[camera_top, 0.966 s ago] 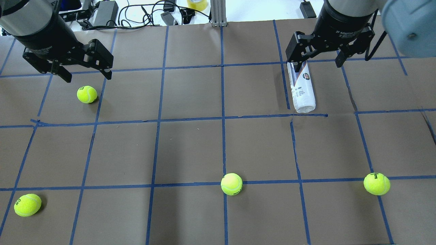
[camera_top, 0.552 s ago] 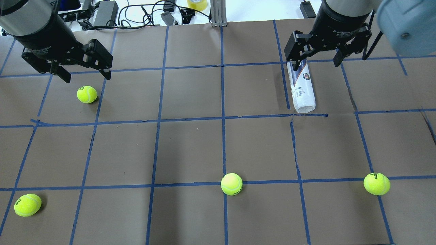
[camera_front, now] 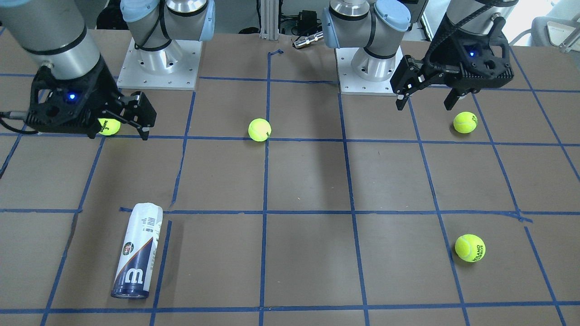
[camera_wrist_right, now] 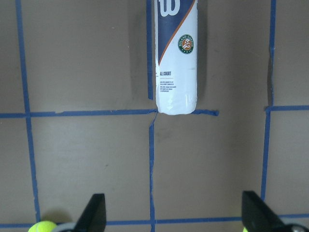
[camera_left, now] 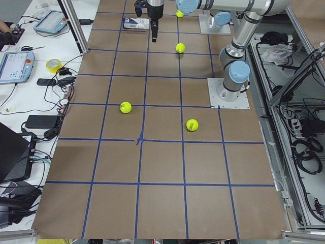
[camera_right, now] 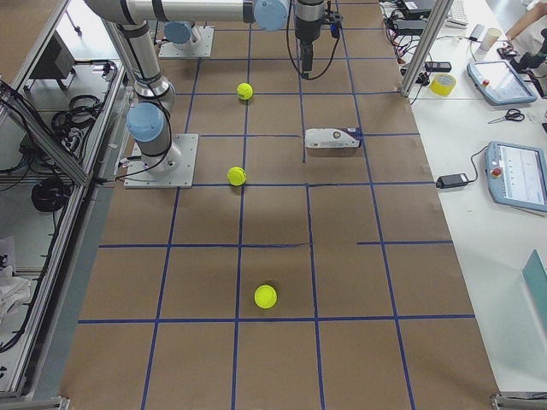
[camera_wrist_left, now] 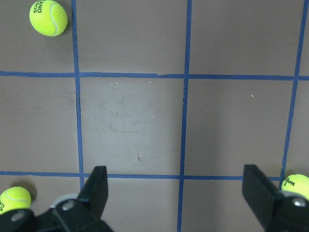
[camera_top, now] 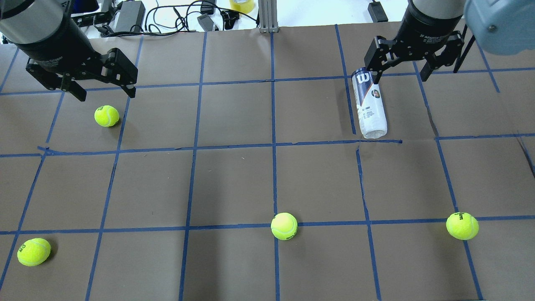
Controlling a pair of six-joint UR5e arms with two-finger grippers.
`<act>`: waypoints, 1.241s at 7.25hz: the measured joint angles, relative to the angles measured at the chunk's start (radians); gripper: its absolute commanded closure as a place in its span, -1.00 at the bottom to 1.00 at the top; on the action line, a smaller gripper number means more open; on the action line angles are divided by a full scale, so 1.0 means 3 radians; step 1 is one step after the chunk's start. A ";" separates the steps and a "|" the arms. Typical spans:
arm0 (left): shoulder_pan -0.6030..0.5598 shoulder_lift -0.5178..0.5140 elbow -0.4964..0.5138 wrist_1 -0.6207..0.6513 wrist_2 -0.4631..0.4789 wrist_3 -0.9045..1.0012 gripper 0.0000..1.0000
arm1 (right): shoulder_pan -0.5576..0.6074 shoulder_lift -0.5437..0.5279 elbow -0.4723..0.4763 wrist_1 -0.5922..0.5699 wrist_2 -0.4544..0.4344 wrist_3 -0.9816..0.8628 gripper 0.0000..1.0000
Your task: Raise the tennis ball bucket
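Shifted toward the right edge, the right hand (camera_top: 399, 79) is held open beside the tennis ball bucket (camera_top: 370, 106), jaws set crosswise, seemingly for a grasp. The bucket is laid flat by the bench's (camera_top: 234, 175) far edge, toward the right corner.

Slim white-and-navy plastic tennis ball tube (camera_top: 369, 106) flat on brown paper-covered table (camera_top: 234, 184). Both long sides and both ends bare; nothing touches it. Flat blue tape lines (camera_top: 273, 146) alongside, no barrier. Right gripper (camera_top: 400, 76) high, jaws wide; tube ahead of fingers in wrist view, bare paper between. Four loose yellow tennis balls, all well apart from tube: one (camera_wrist_right: 42, 227) low beside right gripper's finger, one (camera_top: 106, 116) under left gripper (camera_top: 106, 94). Black cables and power adapters (camera_top: 129, 16) beyond far edge.
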 measured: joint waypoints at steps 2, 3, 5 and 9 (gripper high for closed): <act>0.0000 0.0000 0.0000 -0.0003 0.0000 0.0000 -1.00 | -0.0123 0.0363 0.0005 -0.0302 0.0006 -0.0095 -1.00; 0.0000 0.0001 0.0000 -0.0004 0.0000 0.0001 -1.00 | -0.0138 0.0577 0.0006 -0.0498 0.0006 -0.0109 -1.00; 0.0003 0.0004 0.0000 -0.0005 0.0014 0.0001 -1.00 | -0.0144 0.0982 0.0005 -0.0883 0.0010 -0.0117 -1.00; 0.0005 0.0005 0.0000 -0.0005 0.0026 -0.0001 -1.00 | -0.0145 0.1470 0.0001 -0.1313 0.0034 -0.0118 -1.00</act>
